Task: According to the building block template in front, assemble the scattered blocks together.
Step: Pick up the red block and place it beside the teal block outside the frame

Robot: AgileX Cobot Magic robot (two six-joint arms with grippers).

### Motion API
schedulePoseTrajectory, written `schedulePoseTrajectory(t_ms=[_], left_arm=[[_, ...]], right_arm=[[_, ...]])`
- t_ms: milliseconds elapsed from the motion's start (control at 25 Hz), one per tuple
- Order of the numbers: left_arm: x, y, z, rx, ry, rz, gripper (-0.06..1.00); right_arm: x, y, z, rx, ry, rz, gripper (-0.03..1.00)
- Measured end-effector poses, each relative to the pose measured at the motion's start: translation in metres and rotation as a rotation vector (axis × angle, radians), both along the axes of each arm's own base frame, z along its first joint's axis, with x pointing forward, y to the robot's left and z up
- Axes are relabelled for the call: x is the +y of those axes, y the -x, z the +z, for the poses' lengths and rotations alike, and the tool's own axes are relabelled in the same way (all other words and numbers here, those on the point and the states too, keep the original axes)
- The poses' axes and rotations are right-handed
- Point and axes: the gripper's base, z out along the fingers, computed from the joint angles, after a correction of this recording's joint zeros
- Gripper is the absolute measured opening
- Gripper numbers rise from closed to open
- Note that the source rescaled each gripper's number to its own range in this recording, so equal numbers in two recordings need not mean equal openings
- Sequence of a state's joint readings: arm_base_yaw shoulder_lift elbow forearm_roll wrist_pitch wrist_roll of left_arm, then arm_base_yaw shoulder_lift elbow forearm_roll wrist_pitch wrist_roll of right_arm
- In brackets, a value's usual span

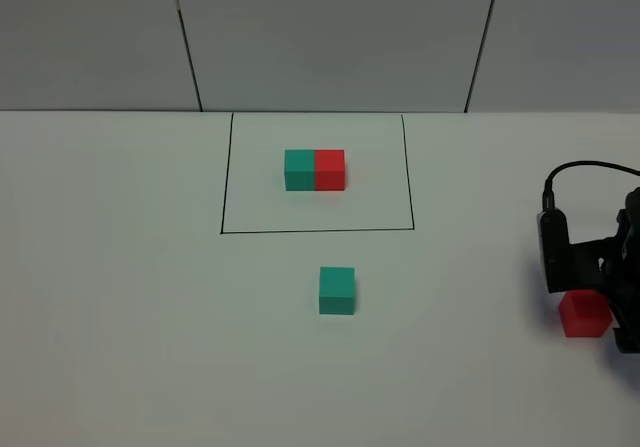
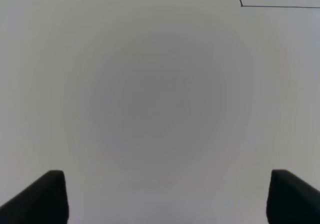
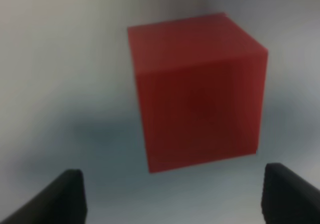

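At the right edge of the bench (image 1: 120, 347), the right gripper (image 3: 170, 196), fingers spread, hovers over the red cube (image 3: 197, 91), apparently to grasp it; the teal-green cube (image 1: 337, 290) waits mid-bench.

Lab test bench: white table (image 1: 120, 347), grey panelled wall (image 1: 330, 37).

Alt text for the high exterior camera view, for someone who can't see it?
On a white table, the right pincer hangs open by a loose red cube at the right edge. A loose green cube sits near the middle, and behind it a joined green-and-red pair lies inside a black drawn rectangle.
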State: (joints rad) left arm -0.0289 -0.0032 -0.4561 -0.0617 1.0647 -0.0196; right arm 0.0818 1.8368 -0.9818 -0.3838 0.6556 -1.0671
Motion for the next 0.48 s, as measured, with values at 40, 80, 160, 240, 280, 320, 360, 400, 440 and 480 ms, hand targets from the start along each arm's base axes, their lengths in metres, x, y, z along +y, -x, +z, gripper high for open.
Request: schedulePoseTrajectory(t_ms=[40,80,160,240,280,320,360,400,440,480], left_arm=[[0.000,0.000,0.000,0.000,0.001,-0.001,0.86],[0.000,0.000,0.000,0.000,0.001,0.000,0.86],[0.000,0.000,0.000,0.000,0.001,0.000,0.86],[0.000,0.000,0.000,0.000,0.001,0.000,0.86],[0.000,0.000,0.000,0.000,0.001,0.000,0.86],[0.000,0.000,0.000,0.000,0.001,0.000,0.86],[0.000,0.000,0.000,0.000,0.001,0.000,0.85],[0.000,0.000,0.000,0.000,0.001,0.000,0.85],[0.000,0.000,0.000,0.000,0.001,0.000,0.85],[0.000,0.000,0.000,0.000,0.001,0.000,0.85]], right_arm=[[0.000,-0.002,-0.001,-0.004,-0.001,0.000,0.91],[0.001,-0.004,-0.002,-0.004,-0.002,0.000,0.91],[0.001,-0.009,-0.003,-0.011,-0.004,0.001,0.91],[0.001,-0.012,-0.004,-0.014,-0.005,0.002,0.91],[0.002,-0.013,-0.006,-0.016,-0.007,0.004,0.91],[0.002,-0.013,-0.007,-0.015,-0.008,0.005,0.91],[0.002,-0.014,-0.009,-0.012,-0.009,0.006,0.91],[0.002,-0.014,-0.011,-0.010,-0.010,0.008,0.91],[0.002,-0.015,-0.014,-0.008,-0.011,0.011,0.90],[0.003,-0.015,-0.016,-0.007,-0.013,0.012,0.90]])
